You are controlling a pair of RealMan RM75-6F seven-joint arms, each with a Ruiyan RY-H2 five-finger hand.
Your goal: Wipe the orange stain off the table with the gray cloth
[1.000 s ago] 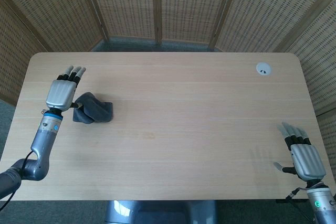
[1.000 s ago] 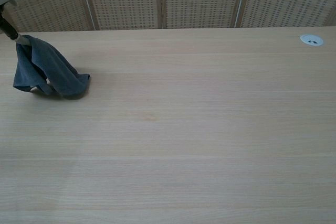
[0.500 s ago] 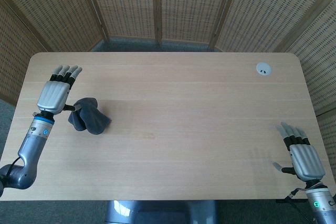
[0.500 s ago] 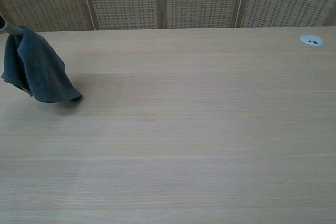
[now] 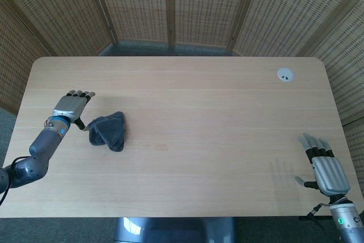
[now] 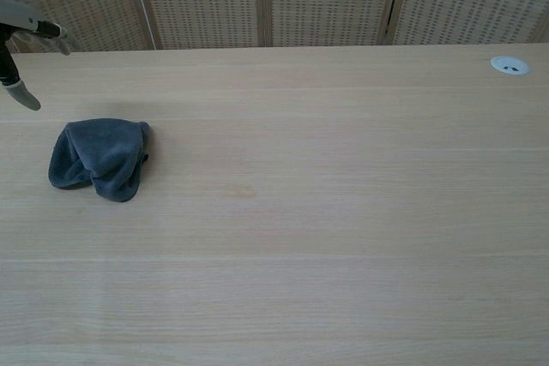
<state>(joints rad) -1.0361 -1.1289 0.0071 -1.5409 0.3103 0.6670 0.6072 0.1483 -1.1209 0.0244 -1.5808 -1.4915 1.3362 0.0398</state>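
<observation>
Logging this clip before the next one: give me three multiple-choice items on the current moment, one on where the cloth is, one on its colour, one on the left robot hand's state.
1. Where does the cloth lie?
A. By the table's right edge
B. On the table's left part, beside the left robot hand
C. On the floor

2. What colour is the cloth?
A. Dark gray
B. Orange
C. White

3. What is the left robot hand doing?
A. Holding the cloth aloft
B. Pressing the cloth flat
C. Holding nothing, apart from the cloth

Key: 1 B, the cloth sits bunched on the table just beside that hand. 2 A, both views show dark gray. 3 C, bare wood shows between hand and cloth.
</observation>
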